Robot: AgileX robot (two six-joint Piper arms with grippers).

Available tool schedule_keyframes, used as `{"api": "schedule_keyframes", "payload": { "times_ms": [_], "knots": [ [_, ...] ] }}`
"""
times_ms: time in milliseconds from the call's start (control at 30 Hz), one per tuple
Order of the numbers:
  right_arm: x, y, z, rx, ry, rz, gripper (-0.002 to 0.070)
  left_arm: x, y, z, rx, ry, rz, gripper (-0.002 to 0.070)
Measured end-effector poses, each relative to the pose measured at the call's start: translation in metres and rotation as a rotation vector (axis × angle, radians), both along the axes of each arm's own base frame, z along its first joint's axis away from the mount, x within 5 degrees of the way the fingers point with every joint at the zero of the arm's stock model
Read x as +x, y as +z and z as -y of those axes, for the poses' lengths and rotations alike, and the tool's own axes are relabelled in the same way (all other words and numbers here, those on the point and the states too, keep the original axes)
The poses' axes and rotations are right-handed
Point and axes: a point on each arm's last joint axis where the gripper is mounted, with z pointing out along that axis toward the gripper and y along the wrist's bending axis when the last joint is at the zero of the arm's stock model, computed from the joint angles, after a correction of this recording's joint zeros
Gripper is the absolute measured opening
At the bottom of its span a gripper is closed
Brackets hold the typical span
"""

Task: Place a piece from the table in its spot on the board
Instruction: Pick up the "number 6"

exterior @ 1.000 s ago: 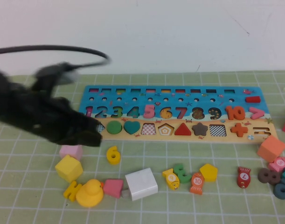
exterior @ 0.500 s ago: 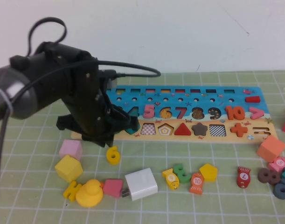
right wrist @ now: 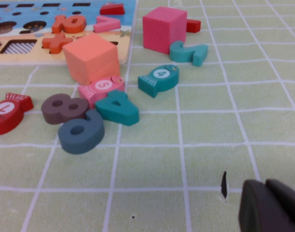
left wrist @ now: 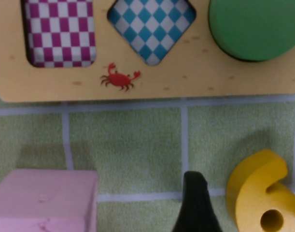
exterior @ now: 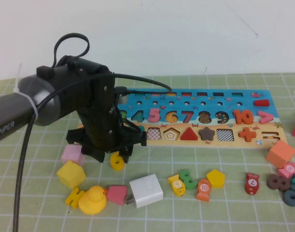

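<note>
Left gripper (exterior: 113, 155) over the piece (exterior: 117, 160), beside the board (exterior: 263, 140).
Jaws spread (finger tip (left wrist: 195, 203) beside 6); right gripper (right wrist: 270, 207): shut, empty.

"PiPER" on left arm (exterior: 12, 126). Numerals 3–10 visible on board (exterior: 234, 104). "1" on red fish (right wrist: 6, 109); "5" on pink fish (right wrist: 103, 86); "4" on teal fish (right wrist: 159, 75); "10" on orange fish (exterior: 203, 187).

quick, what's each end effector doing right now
Left end effector: open, over the yellow 6, holding nothing.
Right end effector: still above the mat, shut, holding nothing.
</note>
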Motion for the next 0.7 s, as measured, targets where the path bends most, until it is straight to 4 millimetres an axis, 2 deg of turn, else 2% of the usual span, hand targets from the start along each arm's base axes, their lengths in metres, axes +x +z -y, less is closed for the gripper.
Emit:
{"api": "schedule_keyframes", "payload": {
  "times_ms": [133, 367, 700],
  "knots": [
    [0.0000, 0.0000, 0.0000, 0.000, 0.000, 0.000, -0.0003, 0.0005, 0.0011, 0.0002, 0.000, -0.006, 0.004, 0.0404],
    [0.0000, 0.0000, 0.0000, 0.000, 0.000, 0.000, -0.0003, 0.0005, 0.0011, 0.0002, 0.001, -0.010, 0.005, 0.0282],
    [0.0000, 0.0000, 0.0000, 0.000, 0.000, 0.000, -0.0003, 0.0037, 0.0039, 0.0018, -0.003, -0.029, 0.025, 0.0252]
  ]
}}
